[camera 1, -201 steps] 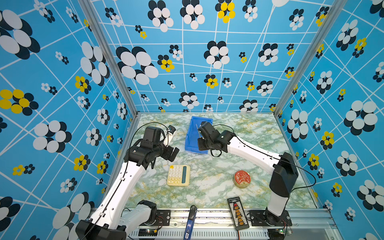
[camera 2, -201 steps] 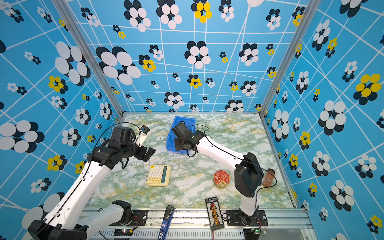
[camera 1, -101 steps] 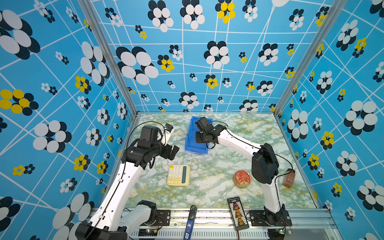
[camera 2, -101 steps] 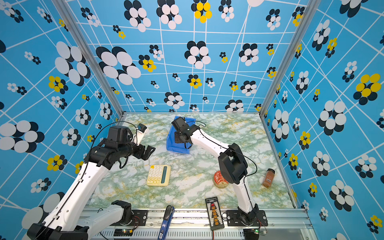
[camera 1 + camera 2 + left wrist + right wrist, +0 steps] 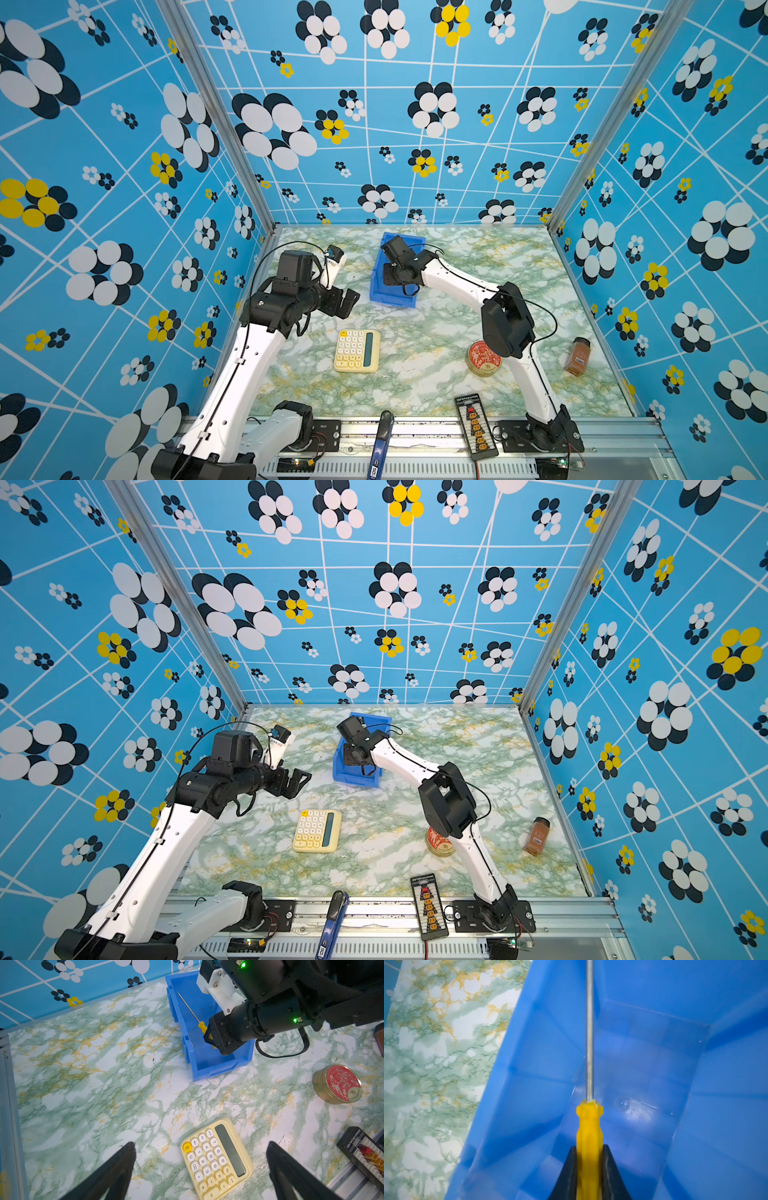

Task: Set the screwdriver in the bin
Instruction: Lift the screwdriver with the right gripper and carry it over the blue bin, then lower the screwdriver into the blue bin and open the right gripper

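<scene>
Right pincer clenched on yellow handle of screwdriver, jaws pressing both sides of handle. Screwdriver inside bin opening. Silver shaft points toward tall back end of bin, away from lowered front lip. Contact of tip or handle with bin floor or wall: cannot tell. Bin stands on bench, toward back wall. Left pincer released, jaws wide apart, nothing between them. It hovers over bench just left of bin in both top views. Calculator lies near it, toward front edge.
</scene>
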